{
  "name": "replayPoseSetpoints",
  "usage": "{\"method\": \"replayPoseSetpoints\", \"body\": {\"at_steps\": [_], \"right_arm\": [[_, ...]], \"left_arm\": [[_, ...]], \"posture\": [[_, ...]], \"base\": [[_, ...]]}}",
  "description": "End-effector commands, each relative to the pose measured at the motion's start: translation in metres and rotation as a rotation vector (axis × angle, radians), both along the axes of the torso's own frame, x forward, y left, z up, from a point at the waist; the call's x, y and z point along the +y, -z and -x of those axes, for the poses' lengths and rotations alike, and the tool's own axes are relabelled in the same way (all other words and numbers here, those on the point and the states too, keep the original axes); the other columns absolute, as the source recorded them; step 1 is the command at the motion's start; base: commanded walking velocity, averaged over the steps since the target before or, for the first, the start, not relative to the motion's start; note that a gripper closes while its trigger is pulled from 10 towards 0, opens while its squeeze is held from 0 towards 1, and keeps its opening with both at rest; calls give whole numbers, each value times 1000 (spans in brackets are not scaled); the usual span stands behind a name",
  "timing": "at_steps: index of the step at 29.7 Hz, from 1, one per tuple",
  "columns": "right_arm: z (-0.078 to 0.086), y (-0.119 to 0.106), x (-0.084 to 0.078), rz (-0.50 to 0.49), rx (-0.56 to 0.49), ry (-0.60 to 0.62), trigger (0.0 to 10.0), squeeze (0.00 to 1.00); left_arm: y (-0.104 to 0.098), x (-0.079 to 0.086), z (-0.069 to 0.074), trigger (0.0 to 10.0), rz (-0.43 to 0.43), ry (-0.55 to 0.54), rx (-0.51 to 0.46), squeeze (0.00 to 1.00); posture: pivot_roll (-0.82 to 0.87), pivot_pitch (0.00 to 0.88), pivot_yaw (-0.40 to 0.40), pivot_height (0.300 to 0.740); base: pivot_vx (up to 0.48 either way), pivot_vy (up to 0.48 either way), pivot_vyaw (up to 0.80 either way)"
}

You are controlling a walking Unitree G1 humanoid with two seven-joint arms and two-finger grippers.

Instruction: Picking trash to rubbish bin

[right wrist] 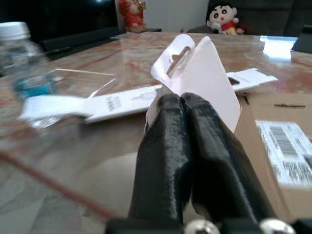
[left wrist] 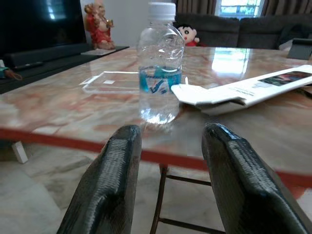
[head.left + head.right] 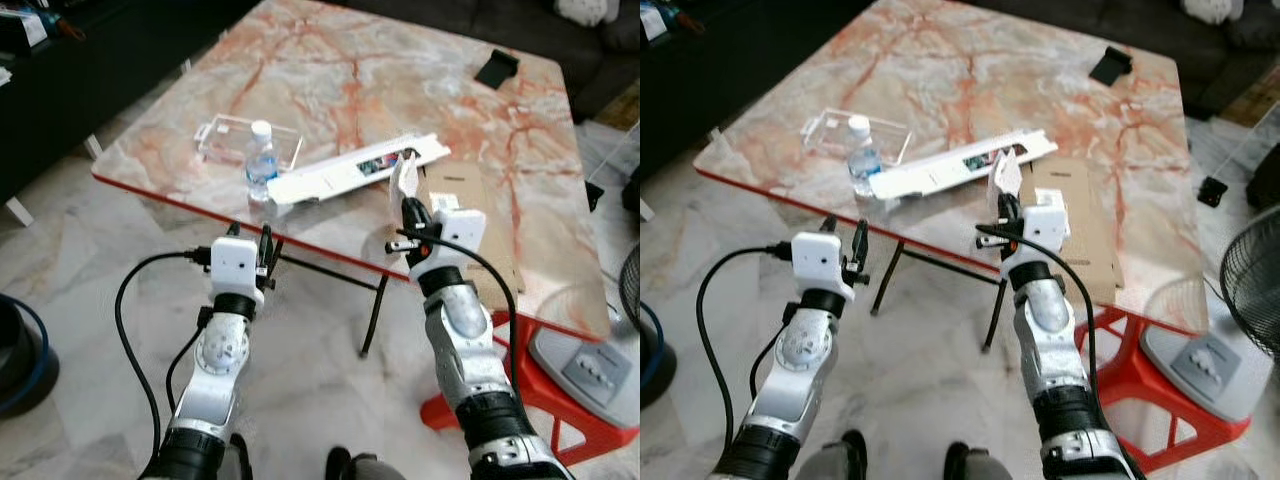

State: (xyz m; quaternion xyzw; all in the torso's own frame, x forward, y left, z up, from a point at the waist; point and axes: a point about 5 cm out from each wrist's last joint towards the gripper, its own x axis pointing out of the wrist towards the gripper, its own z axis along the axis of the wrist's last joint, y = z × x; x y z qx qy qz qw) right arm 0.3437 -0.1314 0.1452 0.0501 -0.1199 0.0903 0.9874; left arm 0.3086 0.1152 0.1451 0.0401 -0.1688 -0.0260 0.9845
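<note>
Your right gripper (image 3: 405, 212) pinches the white card hang-tab (image 1: 197, 73); it looks light and bendy, so grip low; left gripper (image 2: 168, 146) is spread.

The right gripper (image 3: 409, 213) pinches a white folded card tag (image 3: 403, 178) upright over the edge of the pink-veined marble table (image 3: 330, 70). Past its jaws lies a long white flattened carton (image 3: 350, 170); right of them, a flat brown cardboard sheet (image 3: 470, 215). The left gripper (image 3: 266, 243) hangs before the table edge, a clear plastic water bottle (image 2: 160, 66) straight ahead of its parted jaws, with a clear plastic tray (image 3: 245, 140) behind it.
</note>
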Motion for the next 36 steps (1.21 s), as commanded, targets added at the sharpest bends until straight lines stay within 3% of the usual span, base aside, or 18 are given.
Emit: {"method": "replayPoseSetpoints", "body": {"at_steps": [1, 16, 20, 30, 35, 36], "right_arm": [[1, 3, -3, -7, 14, 12, 10000, 0], [2, 4, -8, 0, 19, 22, 10000, 0], [1, 7, -12, 11, 36, 31, 10000, 0], [0, 34, -39, 6, 183, 89, 10000, 0], [11, 69, -70, -18, 338, 177, 10000, 0], [11, 69, -70, -18, 338, 177, 10000, 0]], "left_arm": [[5, -3, 1, 10000, -1, 12, 18, 0], [9, -3, 2, 10000, -1, 13, 30, 0], [19, -2, 1, 10000, -11, 11, 86, 0], [68, 19, 3, 10000, 9, -41, 293, 0], [105, 32, 14, 10000, -10, -71, 444, 0], [105, 32, 14, 10000, -10, -71, 444, 0]], "posture": [[61, 142, -109, 740], [52, 166, -112, 740], [50, 176, -114, 740], [22, 179, -129, 740], [8, 181, -133, 740], [8, 181, -133, 740]], "base": [[-349, 0, 0], [-272, 0, 0], [0, 0, 0], [0, 0, 0], [110, 0, 0], [281, 0, 0]]}}
